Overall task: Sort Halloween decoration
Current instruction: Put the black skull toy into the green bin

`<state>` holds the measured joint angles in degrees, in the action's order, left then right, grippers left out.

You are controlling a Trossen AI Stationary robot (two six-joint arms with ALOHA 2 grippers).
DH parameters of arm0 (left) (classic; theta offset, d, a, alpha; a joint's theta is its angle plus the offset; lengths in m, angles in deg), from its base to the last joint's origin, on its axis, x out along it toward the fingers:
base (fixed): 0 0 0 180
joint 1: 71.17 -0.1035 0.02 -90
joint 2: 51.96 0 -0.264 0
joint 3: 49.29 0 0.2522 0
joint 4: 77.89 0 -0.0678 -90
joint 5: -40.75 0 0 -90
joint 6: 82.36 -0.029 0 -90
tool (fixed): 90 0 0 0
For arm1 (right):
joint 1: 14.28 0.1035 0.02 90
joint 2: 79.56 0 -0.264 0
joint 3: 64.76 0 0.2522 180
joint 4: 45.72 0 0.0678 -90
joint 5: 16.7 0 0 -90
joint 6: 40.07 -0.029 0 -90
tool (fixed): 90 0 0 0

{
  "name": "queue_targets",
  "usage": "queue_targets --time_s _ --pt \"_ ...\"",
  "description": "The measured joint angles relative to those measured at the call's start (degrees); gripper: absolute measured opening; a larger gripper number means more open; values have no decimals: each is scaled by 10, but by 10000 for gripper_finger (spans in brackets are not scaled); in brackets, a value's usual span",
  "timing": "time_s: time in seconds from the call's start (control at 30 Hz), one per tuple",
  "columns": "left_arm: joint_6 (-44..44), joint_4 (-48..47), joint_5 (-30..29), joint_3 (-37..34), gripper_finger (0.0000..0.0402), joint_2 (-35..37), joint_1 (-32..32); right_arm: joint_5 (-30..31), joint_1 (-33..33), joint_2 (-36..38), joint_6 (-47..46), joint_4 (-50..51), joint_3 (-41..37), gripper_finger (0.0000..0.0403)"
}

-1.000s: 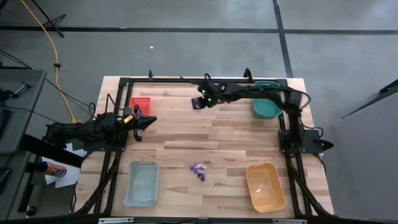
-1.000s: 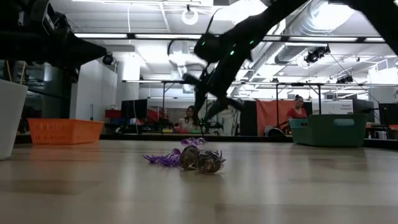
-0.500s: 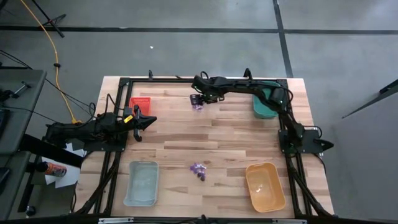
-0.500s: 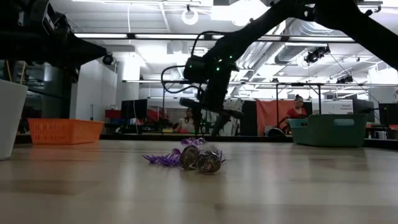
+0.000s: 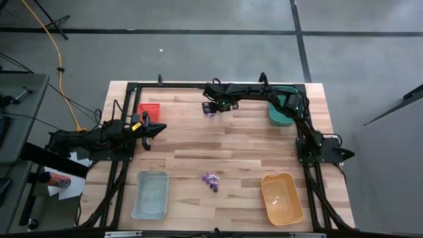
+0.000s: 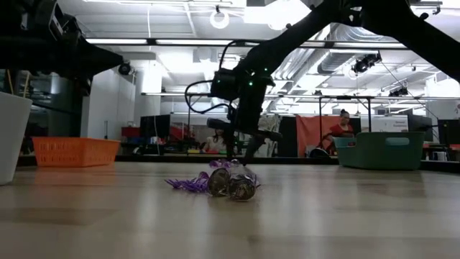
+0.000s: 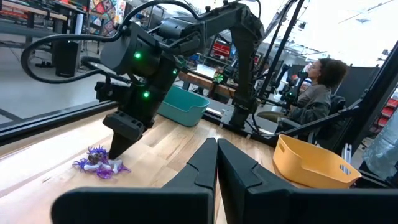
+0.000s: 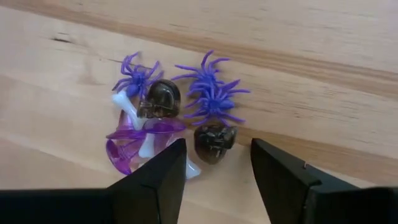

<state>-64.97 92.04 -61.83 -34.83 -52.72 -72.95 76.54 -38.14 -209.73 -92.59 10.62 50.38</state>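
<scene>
Spanning the scene, the pale wooden tabletop (image 5: 231, 142) carries four plastic trays: red (image 5: 148, 111), teal green (image 5: 283, 112), pale blue (image 5: 150, 194) and orange (image 5: 281, 197). The right gripper (image 8: 212, 163) is held spread just above one far-side cluster of tiny Halloween decoration pieces (image 8: 171, 115); a second cluster (image 5: 211, 180) lies between the near trays. The left gripper (image 7: 216, 155) is pressed together, parked beside the red tray. Several tangled pieces could be pinched together, since they touch. The right wrist view most clearly separates purple spiders, dark skulls and whitish bones.
</scene>
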Motion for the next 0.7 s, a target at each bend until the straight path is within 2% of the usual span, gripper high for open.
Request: queue_targets --time_s 0.3,0.7 --pt "0 0 0 0 1 0 0 25 0 0 0 -9 0 135" --pt "0 0 0 0 1 0 0 11 3 0 15 6 0 128"
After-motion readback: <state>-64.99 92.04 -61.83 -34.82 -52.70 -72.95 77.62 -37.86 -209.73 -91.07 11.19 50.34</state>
